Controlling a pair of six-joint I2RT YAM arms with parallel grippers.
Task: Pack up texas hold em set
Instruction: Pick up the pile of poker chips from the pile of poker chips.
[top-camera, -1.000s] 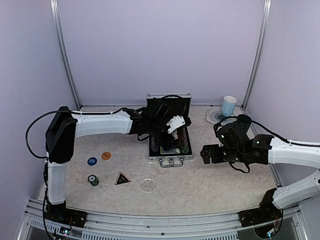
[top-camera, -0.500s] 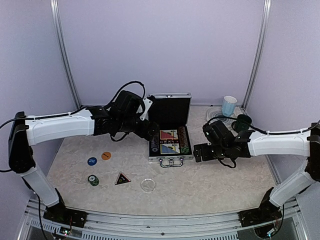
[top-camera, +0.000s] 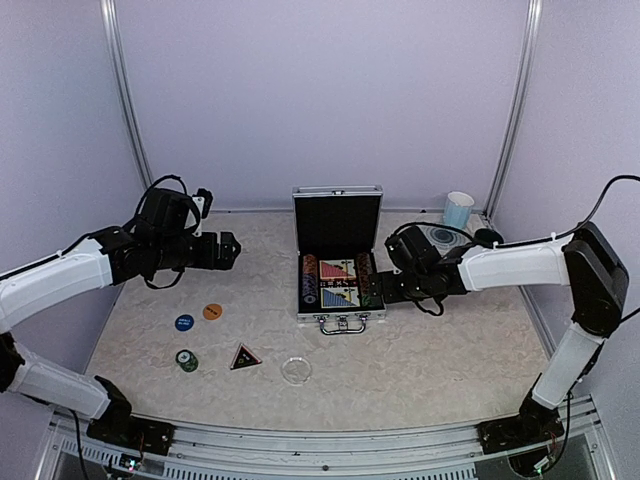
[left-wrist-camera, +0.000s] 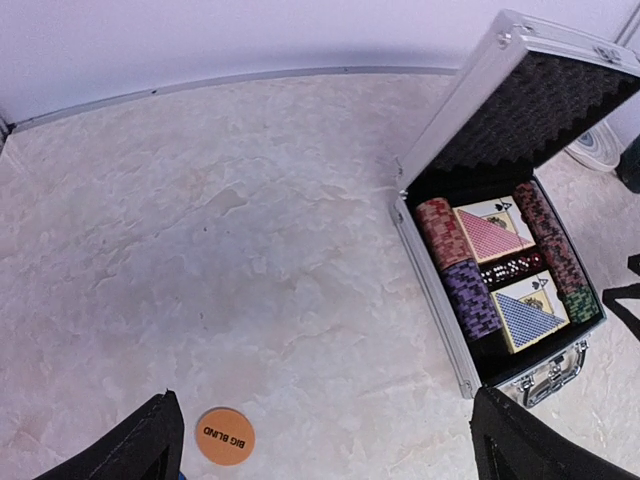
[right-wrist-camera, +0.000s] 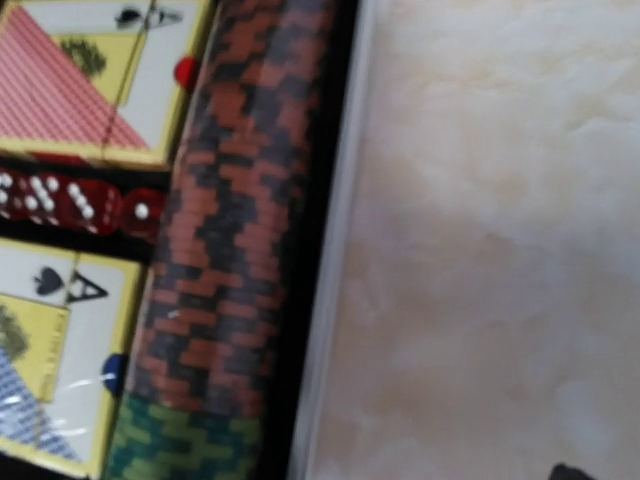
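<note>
Gathering loose pieces, I judge; the briefcase (top-camera: 339, 318) stands open on the desk (top-camera: 450, 350); left gripper (top-camera: 228, 250) jaws spread wide, empty; right gripper (top-camera: 384, 287) jaws at the case rim, unreadable; next, the left must descend onto the orange disc (top-camera: 212, 312).

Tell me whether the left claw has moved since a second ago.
Yes. The left claw swung left in the top view, from over the briefcase to well left of it.

One case (top-camera: 338, 262) holds two decks, a red deck (left-wrist-camera: 492, 232) and a blue deck (left-wrist-camera: 527, 310), plus two chip columns (left-wrist-camera: 458, 268). From its seven to nine o'clock lie one blue disc (top-camera: 184, 323), one orange disc (top-camera: 212, 312), one green chip stack (top-camera: 186, 360), one black triangle (top-camera: 245, 357) and one clear disc (top-camera: 295, 371). At two o'clock stand two mugs, a light-blue mug (top-camera: 458, 211) and a dark mug (top-camera: 487, 238), with one coaster (top-camera: 430, 236).
</note>
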